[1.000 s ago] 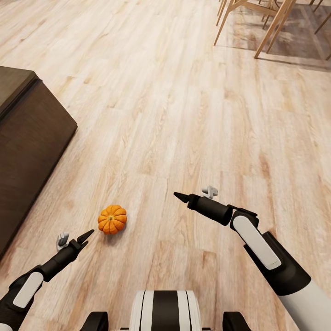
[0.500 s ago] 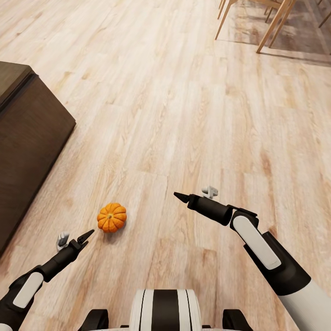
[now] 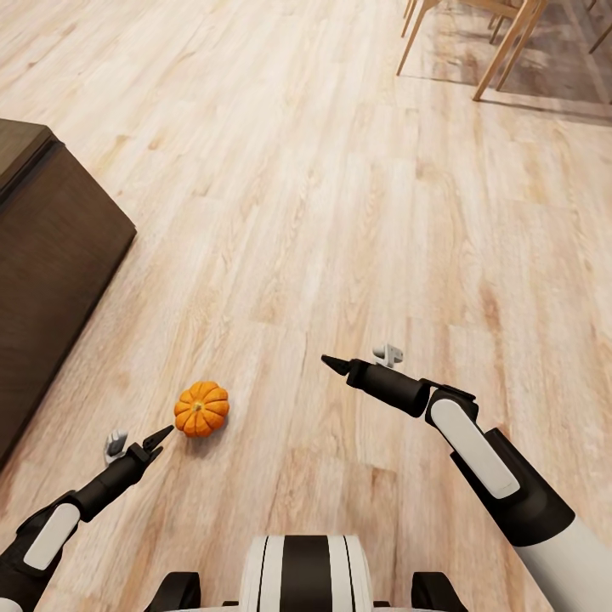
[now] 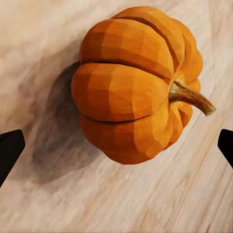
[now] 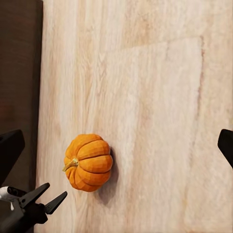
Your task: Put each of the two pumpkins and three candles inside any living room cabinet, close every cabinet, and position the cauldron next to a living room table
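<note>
A small orange ribbed pumpkin (image 3: pixel 201 409) with a short stem lies on the light plank floor, in front of my base and to the left. My left gripper (image 3: pixel 158 439) hovers just short of it, open, its tips pointing at the pumpkin. In the left wrist view the pumpkin (image 4: pixel 131 82) looms large between the spread fingertips (image 4: pixel 9 150). My right gripper (image 3: pixel 335 365) hangs open over bare floor to the pumpkin's right. From the right wrist view I see the pumpkin (image 5: pixel 88 162) and the left gripper (image 5: pixel 42 198) beside it. The dark-brown cabinet (image 3: pixel 51 246) stands at the left, its panels shut.
Pale wooden chair legs (image 3: pixel 501 51) stand on shaded floor at the far right. Wide plank floor (image 3: pixel 340 195) stretches ahead. The cabinet's corner (image 5: pixel 19 63) lies well ahead of the pumpkin and to its left.
The whole picture has shifted as the camera moved. The pumpkin and cabinet now sit lower and further left in view, and the pumpkin is closer to my left gripper's tips. Both arms hold their pose.
</note>
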{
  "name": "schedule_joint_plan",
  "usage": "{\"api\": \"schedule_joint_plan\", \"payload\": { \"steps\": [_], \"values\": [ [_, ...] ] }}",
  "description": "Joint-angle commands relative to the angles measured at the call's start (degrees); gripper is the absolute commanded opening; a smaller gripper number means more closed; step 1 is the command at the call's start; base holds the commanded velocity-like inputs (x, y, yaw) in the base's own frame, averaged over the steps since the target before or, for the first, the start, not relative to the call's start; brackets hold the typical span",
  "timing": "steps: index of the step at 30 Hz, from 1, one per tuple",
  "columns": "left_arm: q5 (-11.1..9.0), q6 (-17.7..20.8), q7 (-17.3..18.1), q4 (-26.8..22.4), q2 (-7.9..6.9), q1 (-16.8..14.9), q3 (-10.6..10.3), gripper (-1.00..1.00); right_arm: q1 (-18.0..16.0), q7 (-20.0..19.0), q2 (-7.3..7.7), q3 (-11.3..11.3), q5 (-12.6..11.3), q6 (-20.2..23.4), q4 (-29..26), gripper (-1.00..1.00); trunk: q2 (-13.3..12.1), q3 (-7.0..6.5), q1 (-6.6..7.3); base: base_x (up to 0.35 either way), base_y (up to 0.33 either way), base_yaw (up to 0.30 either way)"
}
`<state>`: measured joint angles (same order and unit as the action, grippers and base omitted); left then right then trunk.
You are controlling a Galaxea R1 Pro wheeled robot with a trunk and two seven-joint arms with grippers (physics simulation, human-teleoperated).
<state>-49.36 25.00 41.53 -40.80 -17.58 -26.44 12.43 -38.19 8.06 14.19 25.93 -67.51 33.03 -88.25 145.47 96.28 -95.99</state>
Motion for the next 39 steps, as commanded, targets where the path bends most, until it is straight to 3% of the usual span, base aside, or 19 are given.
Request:
{"api": "schedule_joint_plan", "payload": {
  "steps": [1,17,20,28,33,39],
  "values": [
    [-0.42,0.49,0.06,0.01,-0.03,-0.02,0.05,1.00,-0.04,0.55,0.04,0.09,-0.60,0.02,-0.08,1.00,0.01,0.03,0.00,0.162,0.000,0.000],
    [-0.68,0.48,0.00,0.10,-0.09,-0.02,0.05,1.00,-0.04,0.55,0.04,0.09,-0.60,0.02,-0.08,1.00,0.01,0.03,0.00,0.054,0.000,0.000],
    [-0.73,0.49,-0.04,0.10,-0.09,-0.02,0.05,1.00,-0.04,0.56,0.04,0.09,-0.60,0.02,-0.08,1.00,0.05,0.69,-0.08,0.000,0.000,0.000],
    [-0.46,0.46,-0.12,0.10,-0.09,-0.02,0.05,1.00,-0.04,0.55,0.04,0.13,-0.60,0.02,-0.15,1.00,0.05,0.69,-0.08,0.000,0.000,0.000],
    [-0.36,0.42,-0.13,0.10,-0.08,-0.02,0.05,1.00,-0.04,0.55,0.04,0.17,-0.60,0.02,-0.17,1.00,0.12,1.80,-0.21,0.000,0.000,0.000],
    [-0.46,0.48,-0.05,0.10,-0.08,-0.02,0.05,1.00,-0.04,0.55,0.04,0.17,-0.60,0.02,-0.17,1.00,0.12,1.80,-0.21,0.000,0.000,0.000]
  ]
}}
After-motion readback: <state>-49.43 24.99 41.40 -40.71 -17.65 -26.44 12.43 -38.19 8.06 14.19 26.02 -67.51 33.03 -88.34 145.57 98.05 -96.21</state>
